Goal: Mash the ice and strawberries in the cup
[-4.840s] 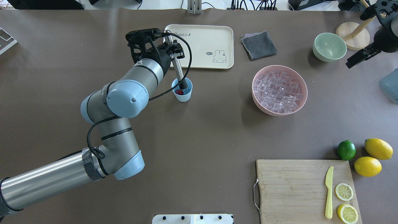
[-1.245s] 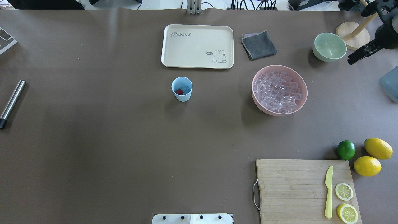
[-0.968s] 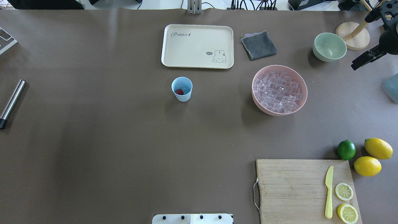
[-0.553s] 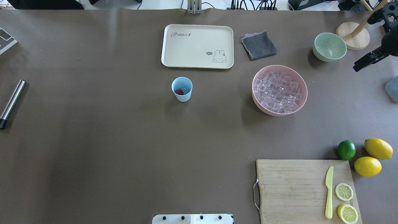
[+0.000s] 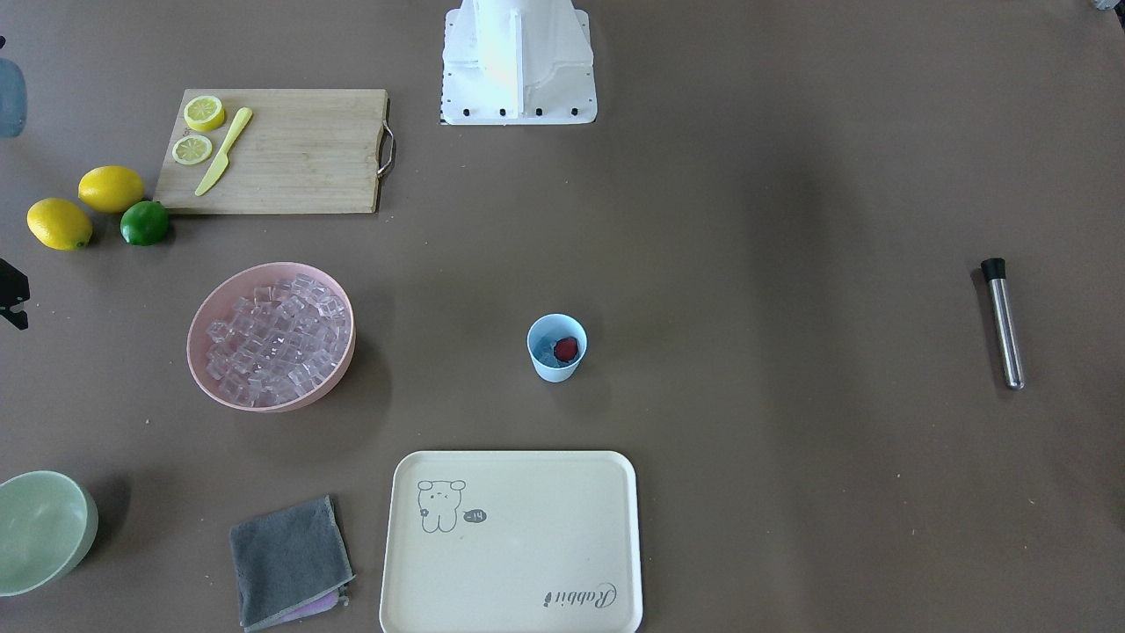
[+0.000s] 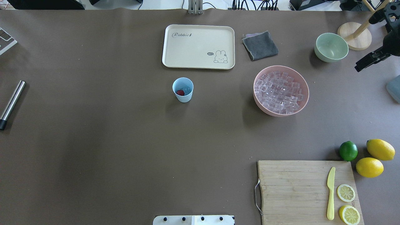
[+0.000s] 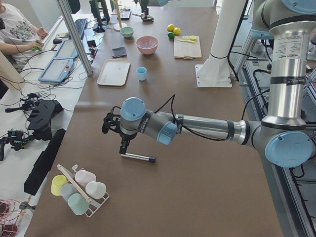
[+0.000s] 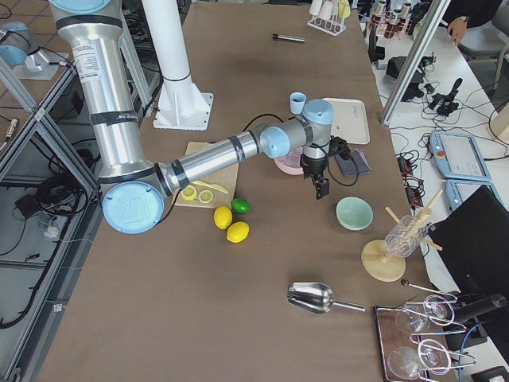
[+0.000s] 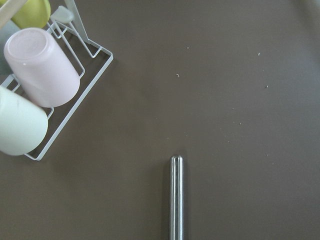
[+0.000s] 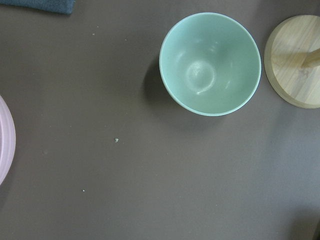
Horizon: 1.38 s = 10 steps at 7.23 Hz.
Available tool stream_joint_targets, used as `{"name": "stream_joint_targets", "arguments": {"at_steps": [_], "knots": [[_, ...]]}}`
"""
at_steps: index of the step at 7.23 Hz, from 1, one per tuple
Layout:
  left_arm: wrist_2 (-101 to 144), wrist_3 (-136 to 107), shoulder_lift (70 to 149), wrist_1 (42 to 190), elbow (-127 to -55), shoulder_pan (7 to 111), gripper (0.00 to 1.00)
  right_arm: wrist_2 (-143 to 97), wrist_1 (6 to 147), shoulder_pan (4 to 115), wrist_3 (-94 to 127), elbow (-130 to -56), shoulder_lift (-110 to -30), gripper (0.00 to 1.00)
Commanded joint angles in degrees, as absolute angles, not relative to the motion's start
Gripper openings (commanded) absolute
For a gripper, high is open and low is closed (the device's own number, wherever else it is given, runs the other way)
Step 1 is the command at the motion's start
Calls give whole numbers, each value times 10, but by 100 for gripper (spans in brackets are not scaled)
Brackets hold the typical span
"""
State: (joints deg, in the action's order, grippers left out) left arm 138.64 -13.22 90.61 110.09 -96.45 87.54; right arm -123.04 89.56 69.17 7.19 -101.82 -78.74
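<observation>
Standing mid-frame in the front-facing view, the small light blue plastic cup (image 5: 555,367) holds the small red strawberry piece (image 5: 567,348); clear glassy ice cubes (image 5: 272,338) fill the big pink bowl (image 5: 341,369) at left. Overhead, the right gripper (image 6: 360,65) hangs upper right, grip unreadable. From the left-side view, the left gripper (image 7: 123,147) hovers above a steel rod (image 7: 138,157); it is empty, but whether it is open cannot be told.

The cream tray (image 6: 198,47) bears the word "Rabbit" in script.
</observation>
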Motion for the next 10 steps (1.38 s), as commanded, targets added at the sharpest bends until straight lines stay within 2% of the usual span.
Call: {"name": "stream_joint_targets", "arguments": {"at_steps": [1, 4, 6, 10], "knots": [[1375, -121, 925, 1085, -969, 870, 98, -1237, 893, 692, 76, -1018, -787, 98], [1374, -120, 928, 1084, -947, 873, 98, -1237, 892, 701, 64, -986, -795, 98], [1357, -120, 931, 1083, -960, 873, 98, -1278, 893, 766, -33, -941, -792, 98], [1358, -121, 942, 1081, -953, 871, 98, -1292, 892, 802, -74, -941, -820, 98]]}}
